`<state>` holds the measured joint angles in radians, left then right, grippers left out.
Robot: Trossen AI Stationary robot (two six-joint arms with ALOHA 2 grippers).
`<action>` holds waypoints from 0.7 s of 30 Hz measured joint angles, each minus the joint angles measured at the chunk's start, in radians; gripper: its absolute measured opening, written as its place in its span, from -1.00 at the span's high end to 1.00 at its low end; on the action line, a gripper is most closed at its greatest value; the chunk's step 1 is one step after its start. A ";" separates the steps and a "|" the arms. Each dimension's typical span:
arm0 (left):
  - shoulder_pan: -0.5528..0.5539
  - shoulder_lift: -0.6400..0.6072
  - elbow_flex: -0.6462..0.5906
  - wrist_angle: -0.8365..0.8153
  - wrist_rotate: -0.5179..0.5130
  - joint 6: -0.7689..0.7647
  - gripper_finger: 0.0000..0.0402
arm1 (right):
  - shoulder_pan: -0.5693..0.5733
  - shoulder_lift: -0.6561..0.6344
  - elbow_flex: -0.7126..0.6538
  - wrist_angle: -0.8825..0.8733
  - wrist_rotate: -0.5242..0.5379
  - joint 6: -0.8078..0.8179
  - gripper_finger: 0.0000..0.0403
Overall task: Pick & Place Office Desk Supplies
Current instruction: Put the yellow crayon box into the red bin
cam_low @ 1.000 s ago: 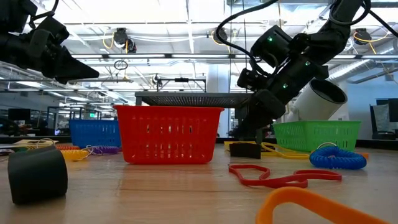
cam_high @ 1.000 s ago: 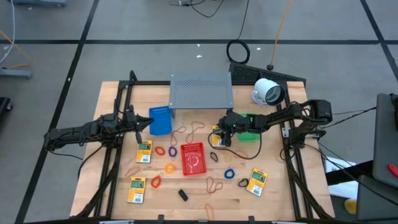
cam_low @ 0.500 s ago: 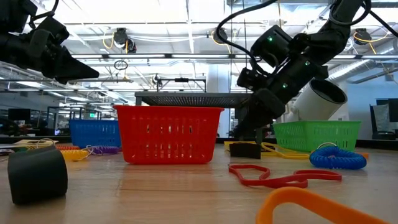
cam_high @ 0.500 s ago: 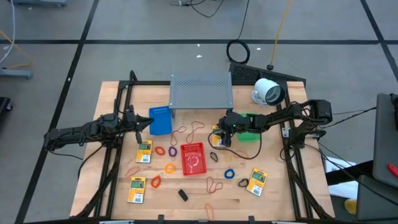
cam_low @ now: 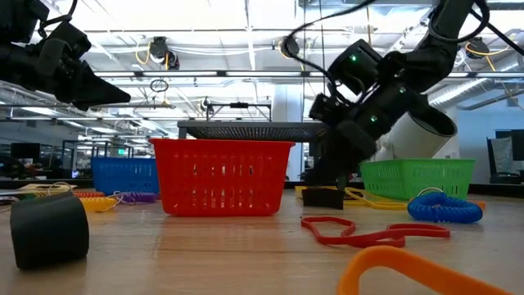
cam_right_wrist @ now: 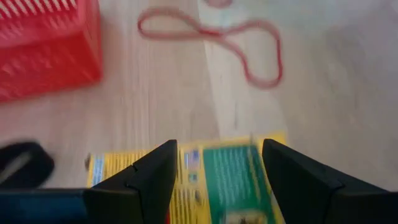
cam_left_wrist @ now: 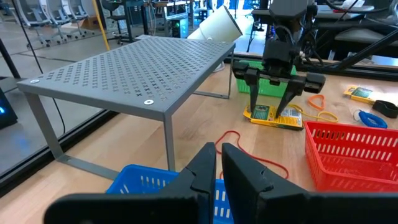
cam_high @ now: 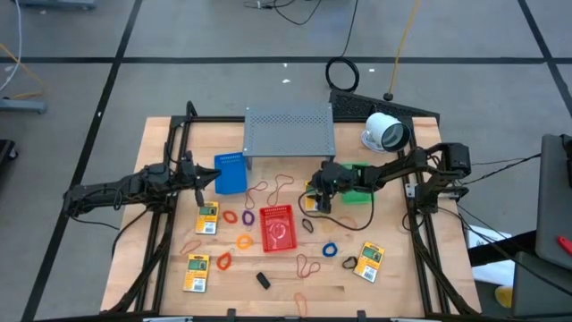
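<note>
1. Since a second before, the right arm's elbow had shifted slightly, while the right gripper [cam_high: 319, 191] stayed over the same packet; nothing on the table had moved.
2. That packet [cam_left_wrist: 274, 116], yellow with a green label, lay flat on the table [cam_high: 161, 143] just left of the green basket [cam_high: 359, 188] and beside the red basket [cam_high: 277, 227].
3. The right gripper's fingers [cam_right_wrist: 147, 175] stood wide apart, one on each side of the packet, not closed on it.
4. In the left wrist view those fingers pointed down at the packet's two ends.
5. An orange band [cam_right_wrist: 214, 38] lay to the right and front of the packet, away from the shelf [cam_high: 289, 131].
6. Three more packets lay on the table: one [cam_high: 207, 217] near the blue basket [cam_high: 230, 173], one [cam_high: 196, 273] at the front left, one [cam_high: 369, 260] at the front right.
7. Loose bands in red, orange, purple and blue were scattered around the red basket, with a black piece [cam_high: 264, 280] in front of it.
8. The left gripper [cam_high: 212, 178] hung above the blue basket, its fingers [cam_left_wrist: 202, 171] nearly together and holding nothing.
</note>
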<state>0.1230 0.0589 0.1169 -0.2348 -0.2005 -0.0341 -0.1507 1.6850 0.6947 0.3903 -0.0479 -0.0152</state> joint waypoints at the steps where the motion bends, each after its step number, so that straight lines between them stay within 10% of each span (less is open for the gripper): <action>1: 0.000 0.000 0.000 0.000 0.000 0.000 0.82 | -0.001 -0.001 0.000 0.002 0.011 -0.002 -0.12; 21: 0.000 0.000 0.000 0.000 0.000 0.000 0.82 | -0.029 0.001 -0.001 -0.014 0.097 0.004 -0.12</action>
<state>0.1234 0.0586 0.1169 -0.2348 -0.2005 -0.0345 -0.1795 1.6855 0.6937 0.3763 0.0490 -0.0117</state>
